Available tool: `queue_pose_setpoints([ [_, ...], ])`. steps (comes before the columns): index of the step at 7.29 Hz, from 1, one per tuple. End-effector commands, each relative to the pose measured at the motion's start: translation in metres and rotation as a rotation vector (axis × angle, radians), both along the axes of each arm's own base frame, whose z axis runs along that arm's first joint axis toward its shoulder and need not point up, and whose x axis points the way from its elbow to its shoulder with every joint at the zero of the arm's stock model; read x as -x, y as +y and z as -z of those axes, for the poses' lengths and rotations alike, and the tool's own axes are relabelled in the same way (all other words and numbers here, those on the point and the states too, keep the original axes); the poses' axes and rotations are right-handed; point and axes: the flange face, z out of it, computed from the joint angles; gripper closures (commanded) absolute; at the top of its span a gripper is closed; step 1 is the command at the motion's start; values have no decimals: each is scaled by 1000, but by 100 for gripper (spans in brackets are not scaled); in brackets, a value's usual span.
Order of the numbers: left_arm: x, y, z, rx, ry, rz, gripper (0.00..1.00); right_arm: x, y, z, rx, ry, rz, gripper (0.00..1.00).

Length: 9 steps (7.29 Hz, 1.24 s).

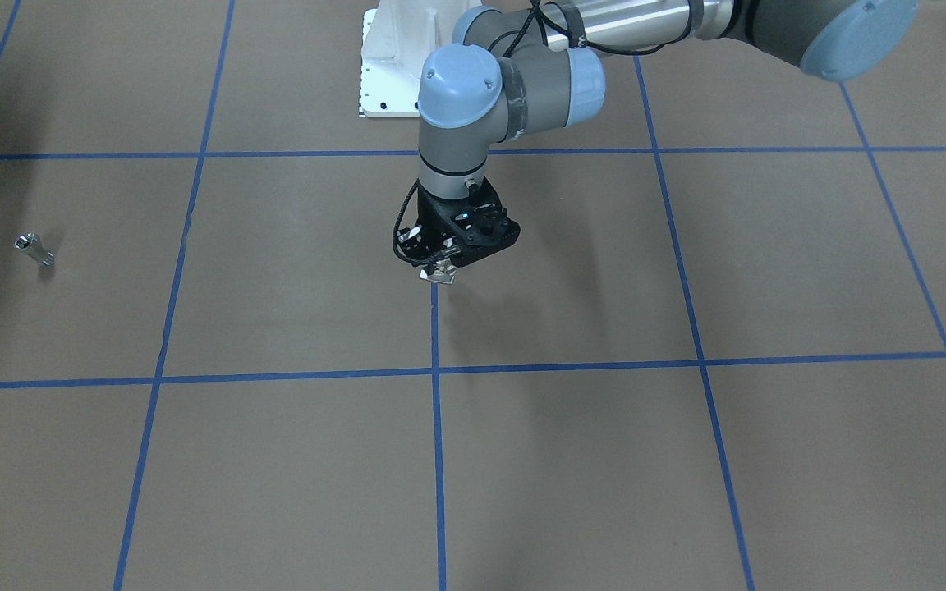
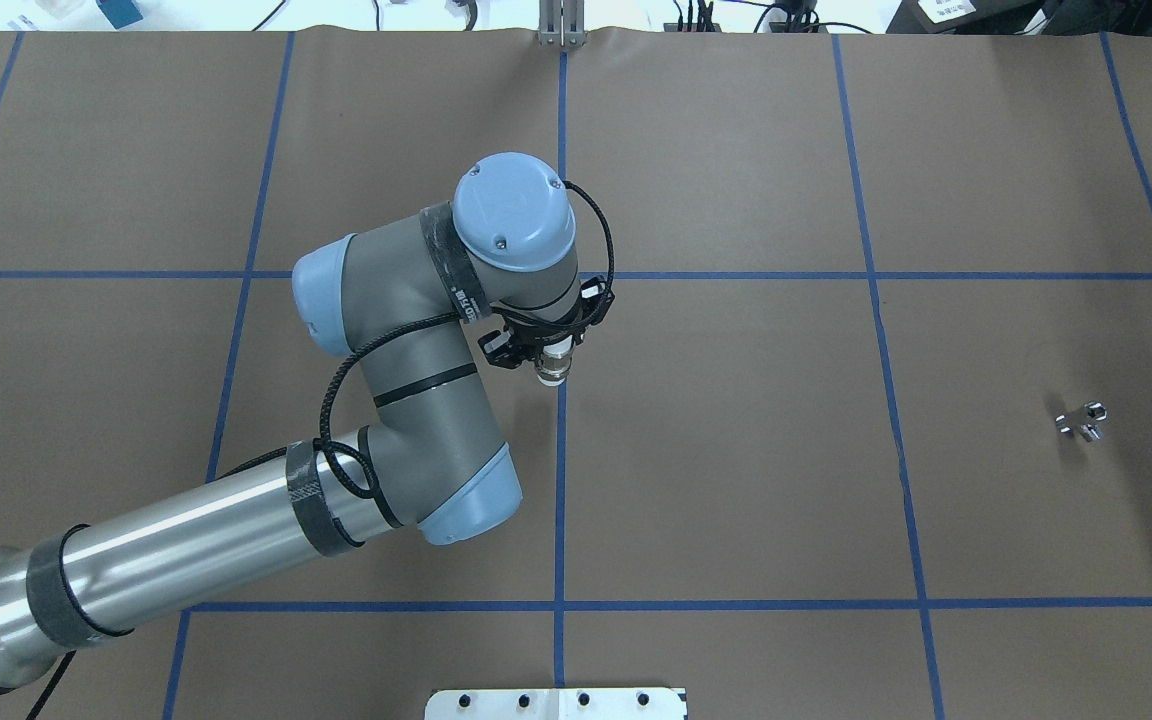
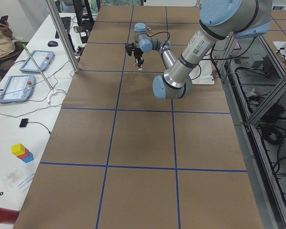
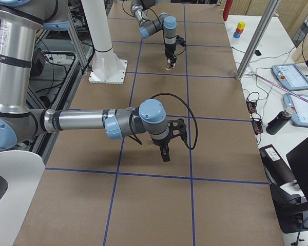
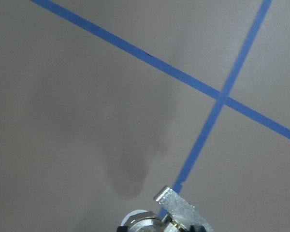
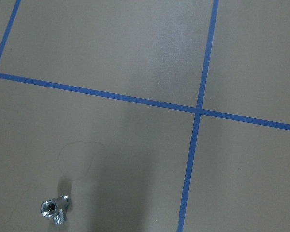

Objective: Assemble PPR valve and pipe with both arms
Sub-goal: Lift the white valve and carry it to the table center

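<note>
1. The left pincer [image 2: 548, 358] is clamping the PPR valve [image 1: 438, 273] between its fingers. It is holding it near the middle of the counter [image 2: 736, 500], right above a blue tape line [image 1: 435, 460].
2. In the left wrist view the shadow is lying apart from the valve, so it is probably hanging clear of the surface.
3. The pipe [image 2: 1081, 420] is lying loose on the counter, well apart from the valve, out on the robot's right side, with nothing touching it.
4. The right pincer [image 4: 165, 152] is hovering above the counter and pointing down. It is showing only in the right-side view, and it is wide open.
5. Judging from this, 1 of the 2 pickups is looking done, and fetching the pipe is the step in hand. The right arm [image 4: 82, 120] is going to need to centre over the small tube, descend and close on it. After that, both arms are going to have to bring the 2 parts end to end on 1 axis.
6. The right wrist view is showing the pipe low and left, its hollow end opening toward the lens. The overhead view is giving only a small glint there.
7. The left wrist view is showing the valve's flat lever tab [image 5: 176, 205] up close, which the front view is blurring.
8. The overhead and front views are not showing the right arm at all.
</note>
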Motion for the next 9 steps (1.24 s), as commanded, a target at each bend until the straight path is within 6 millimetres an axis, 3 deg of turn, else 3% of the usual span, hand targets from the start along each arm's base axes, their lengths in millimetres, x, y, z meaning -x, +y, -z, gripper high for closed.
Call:
queue_pose_setpoints([
  [1,-14,6,1,-13,18,-17,85,0,0,-1,3,0,0,0],
  [3,-22,3,-8,-23,26,-21,81,0,0,-1,3,0,0,0],
  [6,-22,3,-13,-28,21,-27,61,0,0,-2,3,0,0,0],
  [9,-26,6,-18,-63,35,-38,56,0,0,-2,3,0,0,0],
])
